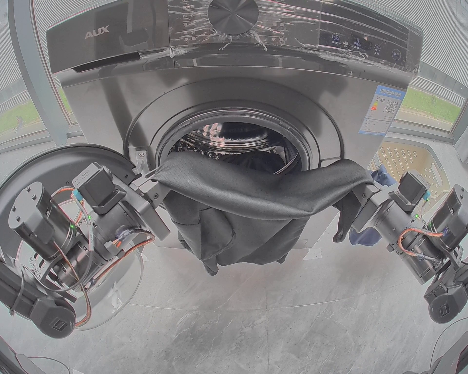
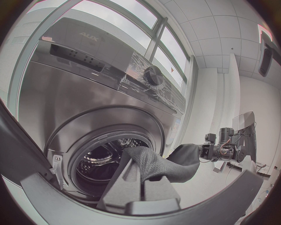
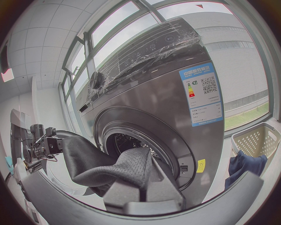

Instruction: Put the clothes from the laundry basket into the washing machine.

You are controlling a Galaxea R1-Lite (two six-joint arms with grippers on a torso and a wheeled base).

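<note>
A pale grey marbled tile floor lies closest in and runs up to the machine. Above it the left gripper is clamped on one end of a large black mesh-textured garment; the left wrist view shows the cloth pinched between its two dark fingers. The right gripper is closed the same way on the opposite end, with fabric bunched between its fingers. The garment is stretched between the two grippers across the lower part of the round door opening. The rest of it hangs in loose folds down the front panel, clear of the floor.

Behind the left arm, the round door with a clear glass bowl stands swung open to the left. The dark grey metal front-loading washing machine has a round dial at top centre and a blue and white label on its right front. Dark cloth shows inside its perforated steel drum; whether it is part of the same garment I cannot tell.

To the right of the machine stands a beige perforated plastic laundry basket, with a dark blue garment draped over its near rim
</note>
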